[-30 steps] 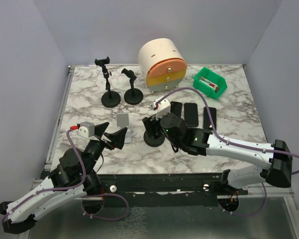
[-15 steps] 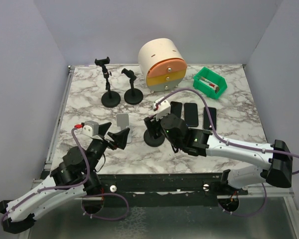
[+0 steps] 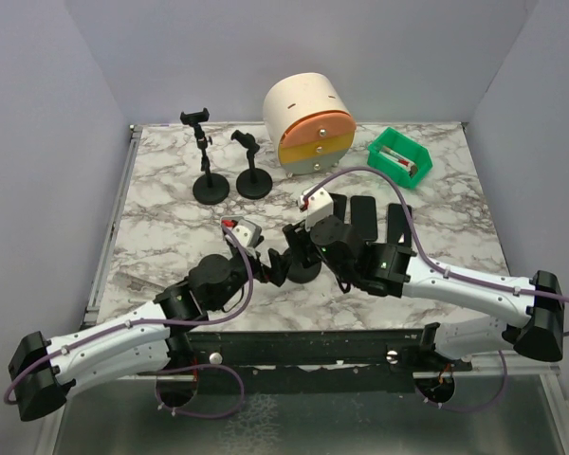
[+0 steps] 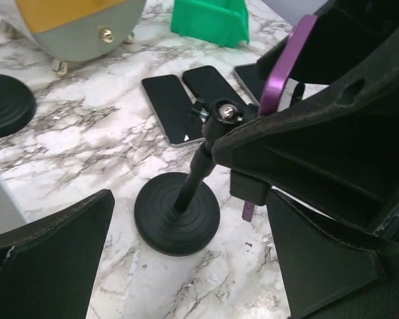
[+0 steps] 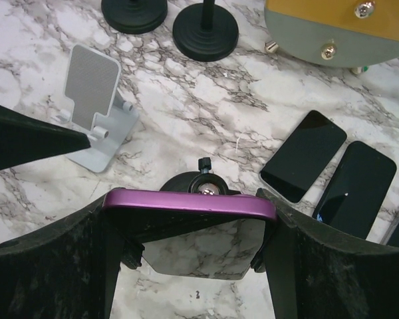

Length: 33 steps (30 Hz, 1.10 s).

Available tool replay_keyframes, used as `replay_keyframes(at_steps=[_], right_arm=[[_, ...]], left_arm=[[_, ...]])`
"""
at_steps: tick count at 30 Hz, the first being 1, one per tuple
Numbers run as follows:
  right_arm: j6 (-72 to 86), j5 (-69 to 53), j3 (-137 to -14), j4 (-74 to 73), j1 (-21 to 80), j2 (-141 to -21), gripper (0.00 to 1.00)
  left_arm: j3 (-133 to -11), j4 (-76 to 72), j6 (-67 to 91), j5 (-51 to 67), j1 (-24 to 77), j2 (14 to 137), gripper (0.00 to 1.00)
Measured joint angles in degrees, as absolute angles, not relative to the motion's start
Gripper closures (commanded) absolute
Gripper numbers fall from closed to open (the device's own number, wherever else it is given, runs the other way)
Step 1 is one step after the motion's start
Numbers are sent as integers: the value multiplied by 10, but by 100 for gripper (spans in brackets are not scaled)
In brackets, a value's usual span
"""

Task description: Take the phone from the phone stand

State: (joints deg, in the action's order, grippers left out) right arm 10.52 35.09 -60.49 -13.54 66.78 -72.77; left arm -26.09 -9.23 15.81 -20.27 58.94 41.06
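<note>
The purple phone stands on edge in the clamp of the black phone stand, whose ball joint shows just behind it. My right gripper is shut on the phone, one finger against each long side. In the top view the right gripper sits over the stand's round base. My left gripper is open, well above the table, near the phone without touching it. The left gripper comes in from the left.
Three dark phones lie flat just behind the stand. A grey folding stand sits to its left. Two more black stands, a round drawer unit and a green bin stand at the back.
My left arm has swung right and forward, bringing its open jaws near the phone. The right gripper has closed onto the phone's long sides.
</note>
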Motion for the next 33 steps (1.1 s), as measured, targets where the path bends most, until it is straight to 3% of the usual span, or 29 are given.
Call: replay_keyframes(at_steps=[21, 26, 30, 33], right_arm=[[181, 366, -634, -195, 667, -735, 100], [193, 366, -638, -196, 666, -740, 100], [199, 365, -641, -198, 666, -742, 100], [203, 364, -642, -198, 666, -743, 100]], left_arm=[[-179, -270, 205, -152, 590, 423, 24], [-179, -289, 221, -131, 590, 452, 33], [-179, -296, 227, -128, 590, 474, 57], [-179, -304, 231, -130, 591, 481, 68]])
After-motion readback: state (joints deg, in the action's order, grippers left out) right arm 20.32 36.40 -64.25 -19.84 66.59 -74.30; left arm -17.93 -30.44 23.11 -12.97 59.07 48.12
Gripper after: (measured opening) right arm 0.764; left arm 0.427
